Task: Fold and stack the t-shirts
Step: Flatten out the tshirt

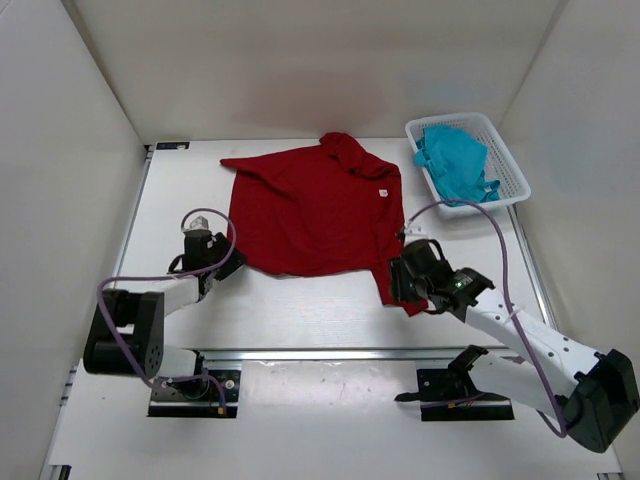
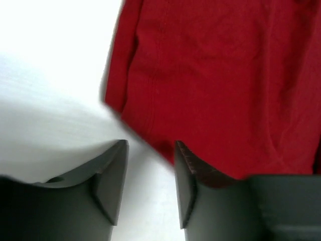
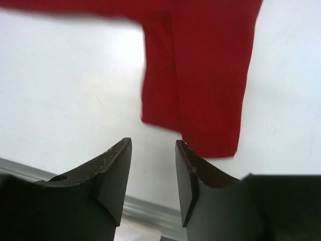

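The dark red t-shirt (image 1: 315,210) lies spread on the white table, collar toward the right side. The teal-blue t-shirt (image 1: 455,160) is bunched in the white basket. The lavender shirt is out of view. My left gripper (image 1: 222,262) is open and empty at the red shirt's near left corner; in the left wrist view (image 2: 150,150) the hem (image 2: 200,90) lies just ahead, over the right fingertip. My right gripper (image 1: 398,282) is open and empty above the shirt's near right part; in the right wrist view (image 3: 153,148) a red cloth strip (image 3: 200,75) lies ahead.
The white mesh basket (image 1: 512,170) stands at the back right. A metal rail (image 1: 330,352) runs along the table's near edge, also showing in the right wrist view (image 3: 145,208). White walls enclose the table on three sides.
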### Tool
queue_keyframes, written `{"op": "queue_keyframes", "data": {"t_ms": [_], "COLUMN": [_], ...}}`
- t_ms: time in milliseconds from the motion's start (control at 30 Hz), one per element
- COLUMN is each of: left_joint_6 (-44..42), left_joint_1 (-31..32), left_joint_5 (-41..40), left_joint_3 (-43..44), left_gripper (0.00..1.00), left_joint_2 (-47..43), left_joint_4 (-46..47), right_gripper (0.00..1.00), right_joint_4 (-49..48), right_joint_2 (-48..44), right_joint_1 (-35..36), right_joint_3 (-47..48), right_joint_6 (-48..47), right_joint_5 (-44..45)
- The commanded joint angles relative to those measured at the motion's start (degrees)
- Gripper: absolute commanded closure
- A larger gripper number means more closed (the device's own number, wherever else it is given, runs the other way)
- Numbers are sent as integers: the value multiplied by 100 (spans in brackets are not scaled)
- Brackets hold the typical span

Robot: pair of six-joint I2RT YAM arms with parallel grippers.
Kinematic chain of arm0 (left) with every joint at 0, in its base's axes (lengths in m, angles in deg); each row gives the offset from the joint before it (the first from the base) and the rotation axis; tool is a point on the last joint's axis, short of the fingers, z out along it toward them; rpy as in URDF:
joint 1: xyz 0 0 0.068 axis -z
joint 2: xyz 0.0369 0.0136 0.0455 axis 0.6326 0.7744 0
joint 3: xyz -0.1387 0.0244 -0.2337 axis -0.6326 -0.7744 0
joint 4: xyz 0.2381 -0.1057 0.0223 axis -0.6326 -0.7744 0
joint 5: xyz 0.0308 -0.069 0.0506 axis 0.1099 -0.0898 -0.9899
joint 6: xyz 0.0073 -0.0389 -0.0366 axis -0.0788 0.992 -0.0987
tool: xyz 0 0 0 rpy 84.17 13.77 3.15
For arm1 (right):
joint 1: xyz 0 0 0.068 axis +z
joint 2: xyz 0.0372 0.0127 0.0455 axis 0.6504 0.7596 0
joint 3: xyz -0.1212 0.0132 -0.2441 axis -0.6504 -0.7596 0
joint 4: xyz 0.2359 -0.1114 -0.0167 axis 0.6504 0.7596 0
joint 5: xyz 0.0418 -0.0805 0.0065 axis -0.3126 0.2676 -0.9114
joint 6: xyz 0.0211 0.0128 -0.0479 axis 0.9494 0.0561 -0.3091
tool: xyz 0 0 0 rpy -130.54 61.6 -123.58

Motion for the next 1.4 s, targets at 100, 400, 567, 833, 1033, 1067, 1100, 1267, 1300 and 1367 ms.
{"op": "queue_keyframes", "data": {"t_ms": [100,400,567,833,1033,1067,1100,1267,1300,1367], "left_joint_6": [88,-658,-1711,-2250,-1952,-1838,-1715,-1293,-1101,-879], "left_joint_1": [230,309,265,406,309,248,169,-278,-367,-491], "left_joint_5": [68,138,227,339,32,128,164,-3,-12,-204], "left_joint_3": [812,1806,3175,4032,3574,3391,3180,1791,1380,868], "left_gripper": [67,100,100,10,22,25,34,50,52,51], "left_joint_2": [1000,328,-351,130,396,343,317,-893,-1262,-1755], "left_joint_4": [420,-1520,-4214,-5400,-4329,-4222,-4030,-3116,-2949,-2632], "right_gripper": [60,57,56,54,55,56,58,72,74,78], "right_joint_4": [100,5,-409,-682,-927,-936,-937,-1060,-1051,-1042], "right_joint_2": [-103,494,416,336,293,275,266,178,170,196], "right_joint_1": [58,-117,-161,-117,33,93,155,340,323,366], "right_joint_3": [-868,-790,-825,-1000,-1167,-1150,-1185,-1106,-1132,-1167], "right_joint_6": [675,597,720,720,851,860,869,860,852,799], "right_joint_5": [113,-245,-570,-756,-747,-799,-791,-712,-738,-729]}}
